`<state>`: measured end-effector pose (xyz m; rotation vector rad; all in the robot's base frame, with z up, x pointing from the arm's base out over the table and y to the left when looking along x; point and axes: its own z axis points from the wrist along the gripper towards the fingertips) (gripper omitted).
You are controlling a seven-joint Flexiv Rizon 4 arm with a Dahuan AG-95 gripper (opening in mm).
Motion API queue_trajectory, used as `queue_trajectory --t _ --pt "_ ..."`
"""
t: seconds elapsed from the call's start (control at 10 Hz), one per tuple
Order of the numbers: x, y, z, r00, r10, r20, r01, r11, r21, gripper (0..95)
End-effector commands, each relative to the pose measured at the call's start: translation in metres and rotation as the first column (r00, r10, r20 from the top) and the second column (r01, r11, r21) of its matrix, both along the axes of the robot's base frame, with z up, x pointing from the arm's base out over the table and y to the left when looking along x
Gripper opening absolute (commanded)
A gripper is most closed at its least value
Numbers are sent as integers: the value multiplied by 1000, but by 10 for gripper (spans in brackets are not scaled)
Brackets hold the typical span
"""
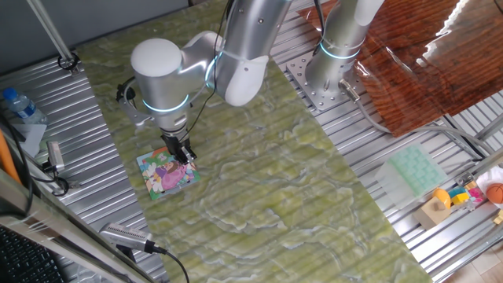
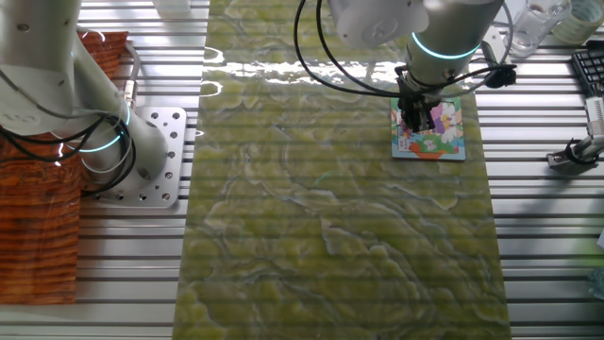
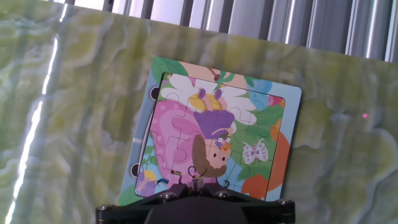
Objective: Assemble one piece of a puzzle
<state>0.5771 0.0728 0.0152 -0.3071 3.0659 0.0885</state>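
One end effector (image 1: 183,155) low over puzzle (image 1: 167,174) | finger spread: cannot tell, piece unseen | risk: off-angle press jams piece, shifts puzzle on desk (image 1: 314,204)

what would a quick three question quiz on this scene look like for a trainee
1. True or false: the puzzle lies on the green marbled mat, not on the bare metal slats.
2. Multiple choice: where is the gripper? A) over the pale green tray B) right over the puzzle C) beside the water bottle
3. Fill in: in the hand view, the picture on the puzzle shows a cartoon girl with a white ____ beside her.

Key
1. True
2. B
3. butterfly
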Motion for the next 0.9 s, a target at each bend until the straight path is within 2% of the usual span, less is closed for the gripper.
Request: queue_trajectory --t 0.1,0.2,0.9 --pt "0 0 -1 1000 -4 2 4 1000 20 0" --pt "1 1 -1 1000 -6 5 6 999 32 0" --pt "2 3 -3 1000 2 15 -2 1000 31 0"
